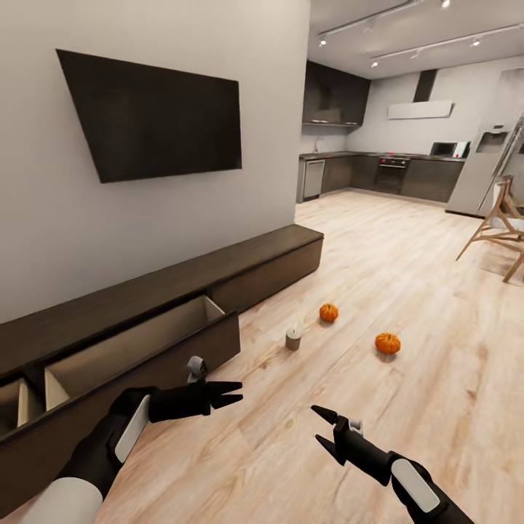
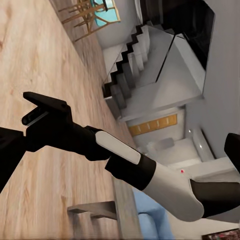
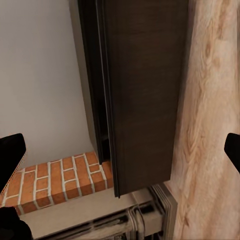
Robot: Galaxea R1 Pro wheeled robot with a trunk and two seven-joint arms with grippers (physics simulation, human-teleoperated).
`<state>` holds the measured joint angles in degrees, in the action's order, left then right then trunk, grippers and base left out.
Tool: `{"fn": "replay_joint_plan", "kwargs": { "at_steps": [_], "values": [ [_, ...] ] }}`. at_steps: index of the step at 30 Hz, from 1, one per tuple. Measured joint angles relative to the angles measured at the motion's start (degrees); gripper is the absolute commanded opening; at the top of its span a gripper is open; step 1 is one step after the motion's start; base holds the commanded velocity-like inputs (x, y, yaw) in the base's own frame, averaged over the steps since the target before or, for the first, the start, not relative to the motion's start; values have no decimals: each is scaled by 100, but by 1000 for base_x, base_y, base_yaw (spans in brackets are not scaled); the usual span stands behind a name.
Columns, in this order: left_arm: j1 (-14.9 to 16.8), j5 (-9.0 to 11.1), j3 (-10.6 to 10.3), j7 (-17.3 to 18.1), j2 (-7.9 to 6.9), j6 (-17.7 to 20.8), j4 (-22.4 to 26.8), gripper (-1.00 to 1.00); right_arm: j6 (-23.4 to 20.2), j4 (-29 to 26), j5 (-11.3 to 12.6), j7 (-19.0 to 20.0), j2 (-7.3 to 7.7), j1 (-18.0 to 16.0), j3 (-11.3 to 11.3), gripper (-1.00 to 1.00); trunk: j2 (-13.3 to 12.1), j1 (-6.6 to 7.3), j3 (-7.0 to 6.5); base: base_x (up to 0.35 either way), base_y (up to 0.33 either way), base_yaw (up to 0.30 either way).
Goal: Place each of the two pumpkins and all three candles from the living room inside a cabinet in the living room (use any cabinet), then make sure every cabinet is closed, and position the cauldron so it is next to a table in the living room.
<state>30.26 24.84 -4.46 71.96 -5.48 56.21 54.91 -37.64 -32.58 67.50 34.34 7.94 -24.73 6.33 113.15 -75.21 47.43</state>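
Two orange pumpkins [image 1: 329, 312] [image 1: 388, 343] sit on the wooden floor in front of the long dark-brown cabinet [image 1: 276, 251]. Two of its drawers [image 1: 138, 340] are pulled out and show a bare lighter interior. A grey-beige candle [image 1: 293, 338] stands between the drawers and the pumpkins. My left gripper [image 1: 239, 391] is open and holds nothing. My right gripper [image 1: 316, 423] is open and holds nothing. The cauldron is out of view, but a table shows by the blue sofa.
A dark TV [image 1: 153, 116] hangs on the wall above the cabinet. The kitchen [image 1: 386, 171] lies at the far end, and a wooden chair [image 1: 502, 225] stands at the right. The cabinet's end [image 3: 145, 95] meets a brick strip [image 3: 55, 182].
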Motion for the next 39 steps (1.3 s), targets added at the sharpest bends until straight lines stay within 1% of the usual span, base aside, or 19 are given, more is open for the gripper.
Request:
{"fn": "replay_joint_plan", "kwargs": {
  "at_steps": [16, 22, 29, 33, 35, 39],
  "values": [
    [4, 0, 0, -11, 0, -2, -2, 100, 9, 10, 0, -9, 0, 0, 0, 100, -642, 352, -287, 0, 0, -252],
    [5, 0, 0, -11, -27, -2, -14, 100, 8, 133, 7, -2, 0, 0, -2, 100, -882, 483, -395, 0, 0, -252],
    [4, -2, 8, -3, -112, -3, -17, 100, 8, 165, 7, -1, 7, 0, -2, 100, -884, 484, -395, 0, 0, -252],
    [4, 3, 9, -2, -121, -3, -18, 100, 19, 168, 7, -1, 8, 0, -2, 100, -884, 484, -395, 0, 0, -252],
    [4, 1, 9, -1, -122, -3, -18, 100, 91, 168, 6, 5, 9, 0, -2, 100, -884, 484, -395, 0, 0, -241],
    [3, 0, 10, -2, -124, -3, -16, 100, 192, 170, 3, 15, 8, -1, -1, 100, -884, 484, -395, 0, 0, -98]
  ]
}}
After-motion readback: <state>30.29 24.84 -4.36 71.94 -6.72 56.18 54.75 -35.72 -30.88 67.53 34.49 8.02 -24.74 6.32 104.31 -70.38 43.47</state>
